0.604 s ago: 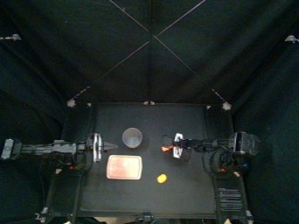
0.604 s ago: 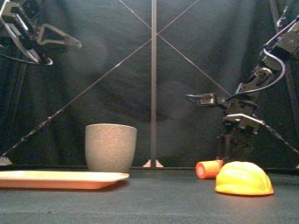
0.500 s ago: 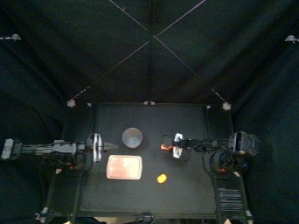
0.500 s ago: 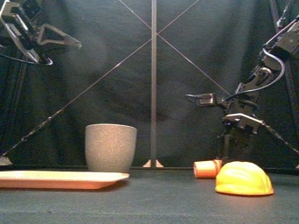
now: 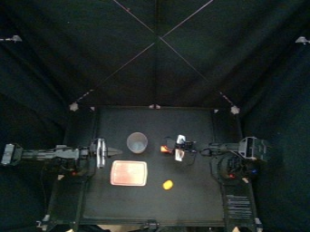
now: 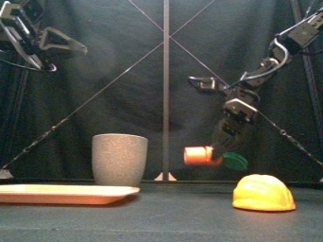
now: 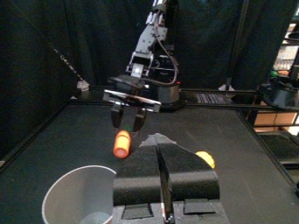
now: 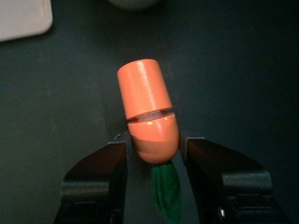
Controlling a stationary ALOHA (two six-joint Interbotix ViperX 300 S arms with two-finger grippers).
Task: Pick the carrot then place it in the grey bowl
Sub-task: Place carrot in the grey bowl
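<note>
An orange toy carrot (image 6: 202,156) with a green top hangs in the air, clear of the table, with my right gripper (image 6: 231,149) shut on its green end; the right wrist view shows the carrot (image 8: 147,109) between the two jaws. In the top view the carrot (image 5: 176,150) is right of the tall grey speckled cup (image 5: 137,140), which stands upright at centre-left (image 6: 120,159). The left wrist view shows the carrot (image 7: 121,143) above and beyond the cup's rim (image 7: 77,190). My left gripper (image 7: 163,166) rests shut at the table's left side (image 5: 90,154).
A flat pink tray (image 5: 129,172) lies in front of the cup, at the front left (image 6: 66,194). A yellow toy food (image 6: 263,193) lies near the front right, also seen from above (image 5: 169,184).
My right gripper has lifted the carrot off the table and carried it leftward toward the cup. The left arm has not moved.
</note>
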